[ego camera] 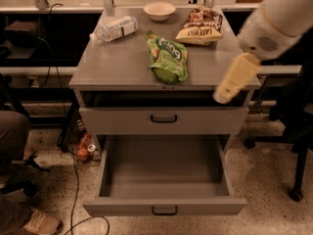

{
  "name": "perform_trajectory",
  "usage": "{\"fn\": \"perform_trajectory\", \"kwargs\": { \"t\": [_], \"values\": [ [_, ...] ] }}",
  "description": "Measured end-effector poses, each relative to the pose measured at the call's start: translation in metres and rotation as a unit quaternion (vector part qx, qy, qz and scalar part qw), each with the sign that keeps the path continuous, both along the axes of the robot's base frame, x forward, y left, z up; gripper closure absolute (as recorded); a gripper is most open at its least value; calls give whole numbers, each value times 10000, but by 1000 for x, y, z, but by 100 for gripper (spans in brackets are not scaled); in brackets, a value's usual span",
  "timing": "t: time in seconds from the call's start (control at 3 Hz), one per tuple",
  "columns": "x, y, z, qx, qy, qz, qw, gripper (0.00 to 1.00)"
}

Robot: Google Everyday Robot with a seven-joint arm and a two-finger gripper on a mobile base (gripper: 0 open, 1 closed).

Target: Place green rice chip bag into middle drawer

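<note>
The green rice chip bag (168, 58) lies flat on the grey cabinet top (117, 67), near its front middle. The middle drawer (166, 202), the lowest one, is pulled fully out and holds nothing; its black handle (165, 210) faces me. The drawer above it (164, 120) is shut. My gripper (224, 94) is the cream tip of the white arm coming in from the upper right. It hangs over the cabinet's front right corner, to the right of the bag and apart from it, holding nothing.
On the cabinet top are a clear plastic bottle (113, 29), a white bowl (159, 11) and a yellow-and-brown chip bag (200, 27). Cans (84, 148) lie on the floor at left. A person's shoe (41, 223) is at bottom left, a chair base (296, 180) at right.
</note>
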State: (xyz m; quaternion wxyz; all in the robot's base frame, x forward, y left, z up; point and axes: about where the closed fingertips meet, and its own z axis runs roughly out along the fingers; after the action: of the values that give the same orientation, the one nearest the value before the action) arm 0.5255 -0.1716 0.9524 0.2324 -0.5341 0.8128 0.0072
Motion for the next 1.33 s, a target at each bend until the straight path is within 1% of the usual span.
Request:
{"fn": "perform_trajectory", "kwargs": {
  "t": [0.33,0.67,1.0,1.33],
  "values": [
    [61,36,-3,494,-159,-482,9975,0],
    [108,87,-10,968,63,-1002,9902,0],
    [108,87,-10,961,60,-990,9904,0],
    [107,103,-23,957,232,-1108,9890,0]
  ]
}}
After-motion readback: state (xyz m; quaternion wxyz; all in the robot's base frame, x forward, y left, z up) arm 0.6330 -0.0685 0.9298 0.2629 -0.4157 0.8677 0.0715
